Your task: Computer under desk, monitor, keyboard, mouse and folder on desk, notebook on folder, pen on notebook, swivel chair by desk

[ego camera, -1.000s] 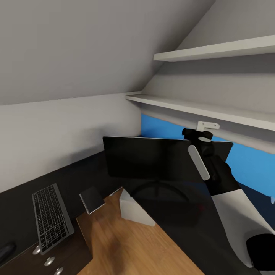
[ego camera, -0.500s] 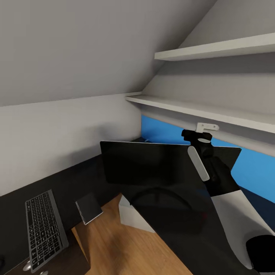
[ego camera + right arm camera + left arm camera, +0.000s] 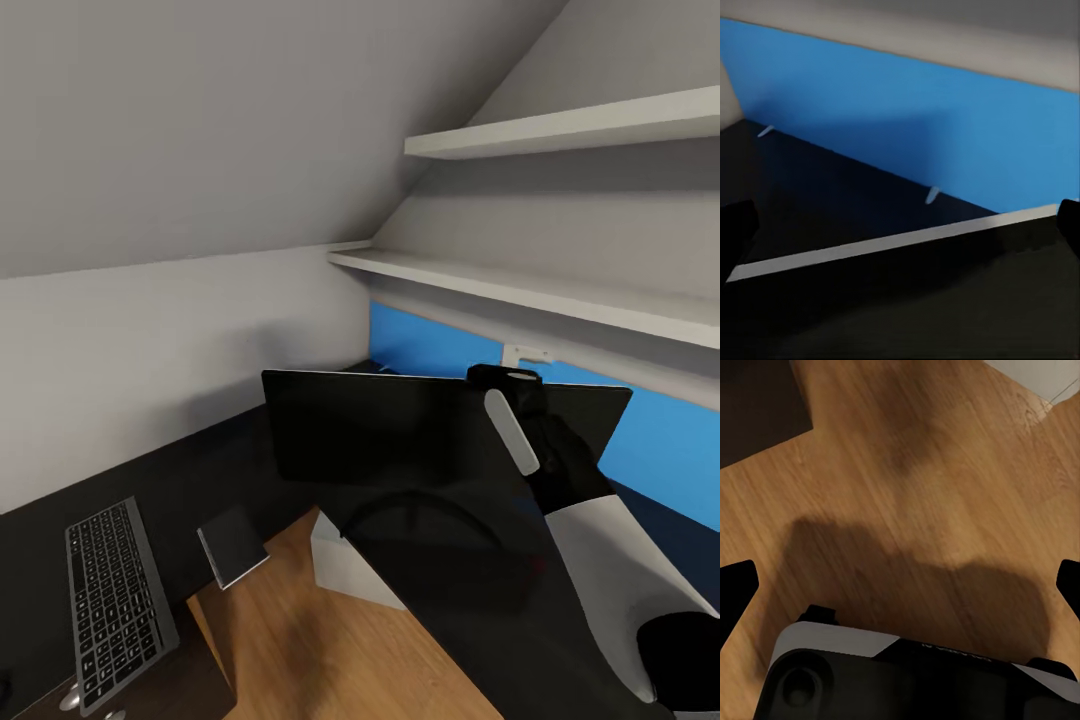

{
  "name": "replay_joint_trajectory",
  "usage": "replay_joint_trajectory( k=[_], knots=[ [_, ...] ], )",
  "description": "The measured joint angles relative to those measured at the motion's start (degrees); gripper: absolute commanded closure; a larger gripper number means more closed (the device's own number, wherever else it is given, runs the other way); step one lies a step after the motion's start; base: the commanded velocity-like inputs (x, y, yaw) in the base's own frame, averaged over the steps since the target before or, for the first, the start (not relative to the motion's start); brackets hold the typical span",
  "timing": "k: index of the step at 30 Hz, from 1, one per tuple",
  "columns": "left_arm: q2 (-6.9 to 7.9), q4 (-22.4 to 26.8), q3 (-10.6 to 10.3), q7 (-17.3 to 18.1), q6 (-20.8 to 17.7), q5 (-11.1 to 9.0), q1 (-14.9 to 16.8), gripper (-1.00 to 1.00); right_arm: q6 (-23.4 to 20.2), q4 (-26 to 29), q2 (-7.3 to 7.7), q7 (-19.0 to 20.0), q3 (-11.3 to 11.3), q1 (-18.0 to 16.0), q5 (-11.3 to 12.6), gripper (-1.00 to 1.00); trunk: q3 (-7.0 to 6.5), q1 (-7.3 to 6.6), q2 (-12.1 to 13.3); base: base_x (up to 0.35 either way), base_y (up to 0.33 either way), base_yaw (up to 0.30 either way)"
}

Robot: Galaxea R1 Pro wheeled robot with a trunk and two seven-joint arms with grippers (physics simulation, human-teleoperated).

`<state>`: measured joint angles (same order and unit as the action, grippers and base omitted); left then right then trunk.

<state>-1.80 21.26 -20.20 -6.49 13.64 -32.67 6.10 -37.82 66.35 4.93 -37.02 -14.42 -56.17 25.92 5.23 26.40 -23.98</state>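
Observation:
The wide black monitor (image 3: pixel 390 430) stands in the corner of the black-topped desk (image 3: pixel 190 470). My right gripper (image 3: pixel 505 377) hangs just above the screen's top edge, toward its right end. In the right wrist view that gripper (image 3: pixel 900 225) is open, and the monitor's top edge (image 3: pixel 907 244) runs across between its fingers. The keyboard (image 3: pixel 112 600) lies on the desk's left arm, and the grey notebook (image 3: pixel 232 545) rests at the desk edge beside it. The light grey computer (image 3: pixel 350 565) sits on the floor under the desk. My left gripper (image 3: pixel 900 577) is open and empty over the wood floor.
Two white shelves (image 3: pixel 560 135) jut from the wall above the desk's right arm, with a blue wall panel (image 3: pixel 660 450) below them. A sloped grey ceiling closes in behind the monitor. The wood floor (image 3: pixel 320 640) fills the desk's inner corner.
The head view shifted between the oldest frame and the middle one. Since then my right gripper has dropped a little, closer to the monitor's top edge.

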Motion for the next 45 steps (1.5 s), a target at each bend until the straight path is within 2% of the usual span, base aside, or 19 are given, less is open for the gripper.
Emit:
replay_joint_trajectory(
  k=[3, 5, 7, 11, 12, 22, 26, 31, 34, 35, 37, 41, 45],
  knots=[
    [0.01, 0.0, 0.0, 0.0, 0.0, 0.0, 0.0, -1.00, -0.6, -1.6, -0.08, 0.0, 0.1, -0.2, 2.1, -1.00, 0.00, 0.00, 0.0, 0.000, 0.000, 0.000],
    [-0.01, 0.0, 0.0, 0.0, 0.0, 0.0, 0.0, -1.00, -1.7, -1.8, -0.11, -0.1, 0.1, -0.6, 2.4, -1.00, -0.02, -0.01, 0.0, 0.000, 0.000, 0.000],
    [-0.06, 0.0, 0.0, 0.0, 0.0, 0.0, 0.0, -1.00, -3.4, -5.8, -0.15, 0.0, 0.1, -3.7, 4.6, -1.00, -0.02, -0.01, 0.0, 0.000, 0.000, 0.000],
    [-0.05, 0.0, -0.1, 0.0, 0.0, 0.0, 0.0, -1.00, -4.1, -11.4, -0.18, 0.2, 0.1, -7.4, 5.2, -1.00, -0.02, -0.01, 0.0, 0.000, 0.000, 0.000],
    [-0.07, 0.0, -0.1, 0.0, 0.0, 0.0, 0.0, -1.00, -4.3, -12.8, -0.18, 0.1, 0.1, -8.6, 6.0, -1.00, -0.01, 0.00, 0.0, 0.000, 0.000, 0.000],
    [-0.07, 0.0, -0.1, 0.0, 0.0, 0.4, 0.0, -1.00, -4.4, -15.6, -0.16, 0.1, 0.0, -11.3, 6.1, -1.00, 0.00, 0.00, 0.0, 0.000, 0.000, 0.000],
    [-0.07, -0.1, 0.0, -0.1, 0.0, 0.5, 0.0, -1.00, -5.2, -20.7, -0.13, 0.2, -0.1, -14.8, 6.1, -1.00, 0.00, 0.00, 0.0, 0.000, 0.000, 0.000],
    [-0.05, -0.1, 0.0, 0.0, 0.0, 0.5, 0.0, -1.00, -6.4, -31.7, -0.14, 1.3, -0.1, -20.3, 6.1, -1.00, 0.00, 0.00, 0.0, 0.000, 0.000, 0.000],
    [-0.07, -0.1, 0.0, 0.0, 0.0, 0.5, 0.0, -1.00, -6.7, -41.7, -0.62, 3.9, -0.2, -25.4, 6.1, -1.00, 0.00, 0.00, 0.0, 0.000, 0.000, 0.000],
    [-0.07, -0.1, 0.0, -0.1, 0.0, 0.5, 0.0, -1.00, -7.0, -46.3, -1.29, 6.0, -0.3, -27.7, 6.1, -1.00, 0.00, 0.00, 0.0, 0.000, 0.000, 0.000],
    [-0.04, -0.1, 0.0, -0.1, 0.0, 0.5, 0.0, -1.00, -7.9, -49.3, -1.91, 7.0, -0.3, -29.5, 6.0, -1.00, 0.00, 0.00, 0.0, 0.000, 0.000, 0.000],
    [-0.04, -0.1, 0.0, -0.1, 0.0, 0.5, 0.0, -1.00, -9.0, -51.5, -2.90, 7.6, -0.3, -31.4, 6.0, -1.00, 0.00, 0.00, 0.0, 0.000, 0.000, 0.000],
    [-0.07, -0.1, 0.0, 0.0, 0.0, 0.6, 0.0, -1.00, -9.2, -52.0, -3.29, 7.8, -0.4, -31.9, 6.0, -1.00, 0.00, 0.00, 0.0, 0.000, 0.000, 0.000]
  ],
)
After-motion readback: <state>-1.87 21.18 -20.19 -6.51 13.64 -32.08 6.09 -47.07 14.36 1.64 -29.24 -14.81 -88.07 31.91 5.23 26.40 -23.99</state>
